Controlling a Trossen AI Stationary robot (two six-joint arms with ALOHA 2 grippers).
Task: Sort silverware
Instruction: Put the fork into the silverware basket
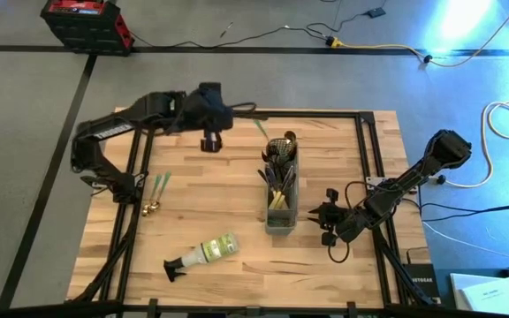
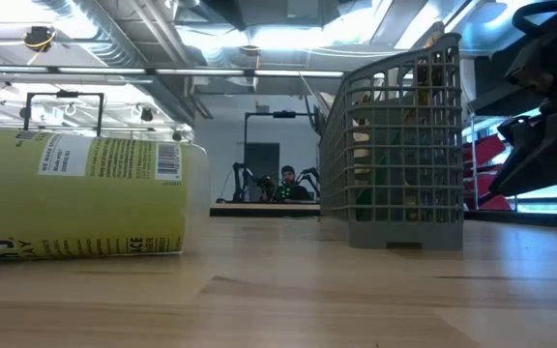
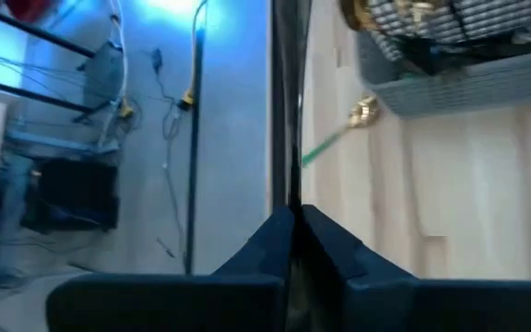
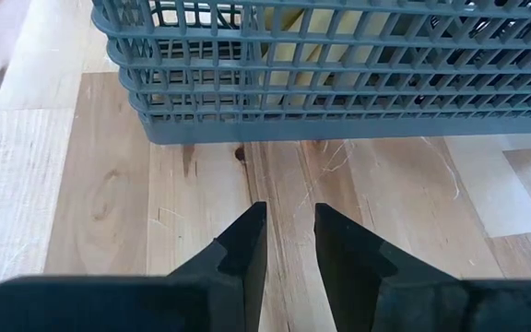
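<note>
Near your worktop's [image 1: 237, 190] left edge lie two green-handled pieces [image 1: 155, 193]. Your left gripper [image 1: 210, 141], jaws closed on a thin dark utensil, hangs by the far edge. The grey caddy [image 1: 281, 221] holds most of the remaining silverware [image 1: 279, 163] mid-worktop. Your right gripper [image 1: 321, 219] sits beside it, jaws slightly parted, empty.

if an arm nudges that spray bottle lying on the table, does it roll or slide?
The clear spray bottle with yellow-green label lies on its side on the wooden table, so its round body would probably roll. Its black nozzle sticks out at one end, so it would likely curve rather than run straight. It looks like light plastic.
</note>
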